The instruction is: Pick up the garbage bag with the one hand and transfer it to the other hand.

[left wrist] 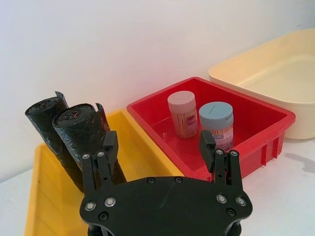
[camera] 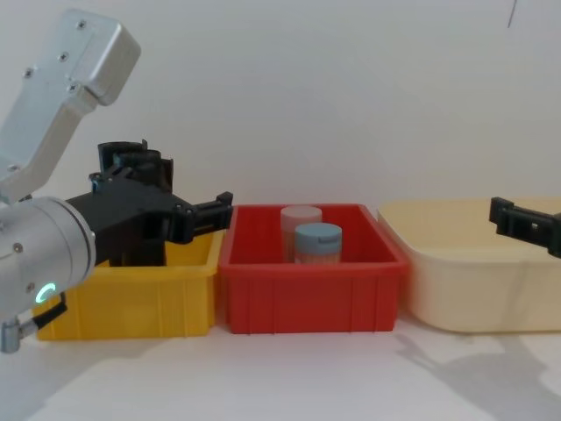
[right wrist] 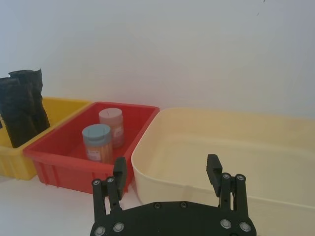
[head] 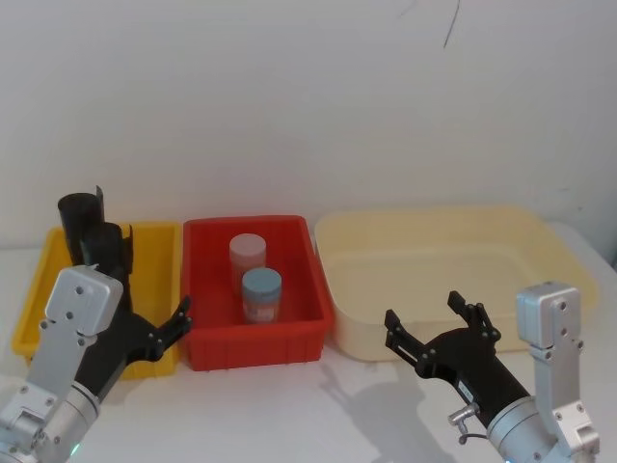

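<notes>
Garbage bag [left wrist: 81, 132] & roll behind it [left wrist: 43, 118] were thin black plastic film, creased, w/ dull sheen. Yellow bin [left wrist: 49, 206], red bin [left wrist: 256, 142] & cream tub [left wrist: 275, 64] looked smooth moulded plastic, slightly glossy. Left gripper [left wrist: 158, 140] was matt black w/ shiny metal screws; arm shell [camera: 61, 88] satin silver-grey.

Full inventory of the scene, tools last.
yellow bin: 1, yellow, on the table's left
black bag rolls: 2, black, upright side by side in the yellow bin
red bin: 1, red, middle, between the other two bins
pale-lidded jar: 1, pinkish, in the red bin, behind the other jar
blue-lidded jar: 1, blue lid, in the red bin, nearer the front
cream bin: 1, cream, on the right
table: 1, white
left tool: 1, black, open, by the yellow bin near the rolls
right tool: 1, black, open, in front of the cream bin
</notes>
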